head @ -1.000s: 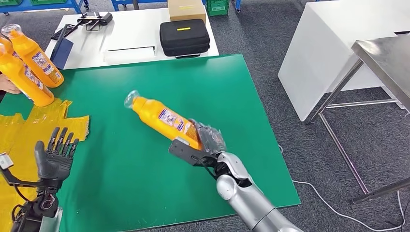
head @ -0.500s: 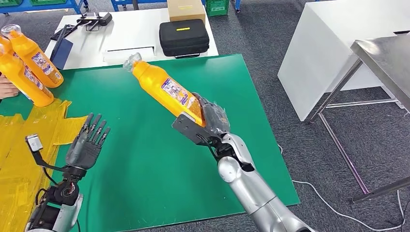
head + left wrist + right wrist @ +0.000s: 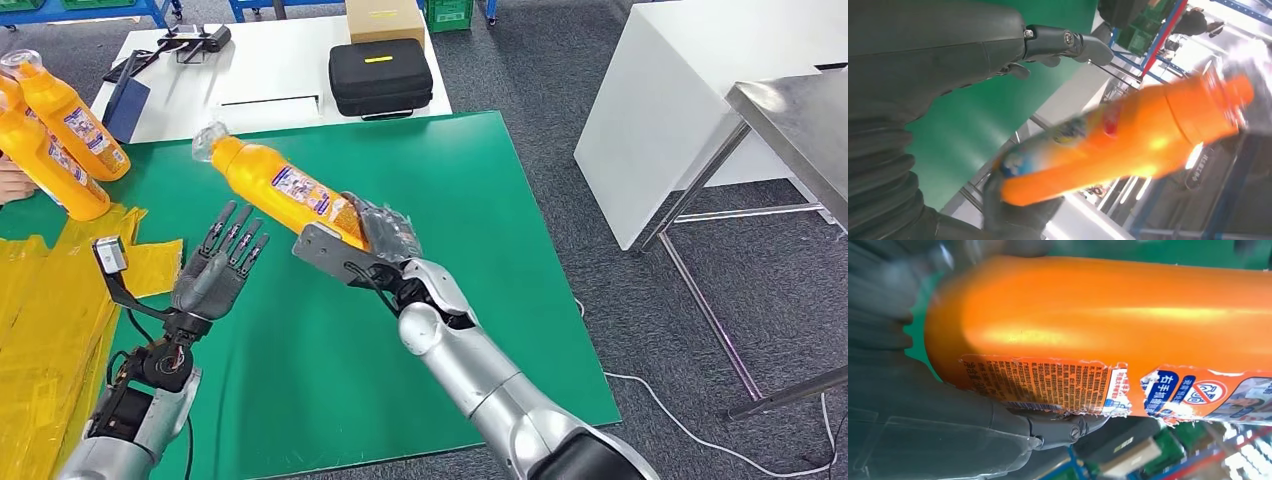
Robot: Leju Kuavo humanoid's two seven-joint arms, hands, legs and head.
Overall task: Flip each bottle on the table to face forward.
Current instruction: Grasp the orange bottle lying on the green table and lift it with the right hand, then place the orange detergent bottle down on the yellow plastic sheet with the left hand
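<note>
A glossy orange plastic bottle [image 3: 283,187] with a torn, ragged-edged paper label [image 3: 1068,386] is seen at centre, its cap end wrapped in clear crinkled film. The flat green mat [image 3: 330,330] below looks matt and smooth. At lower right, the right arm's brushed silver metal shell [image 3: 500,395] catches soft highlights. The dark grey left hand [image 3: 215,270] at lower left appears matt plastic. Crumpled shiny yellow plastic sheeting [image 3: 45,320] lies at the left edge.
</note>
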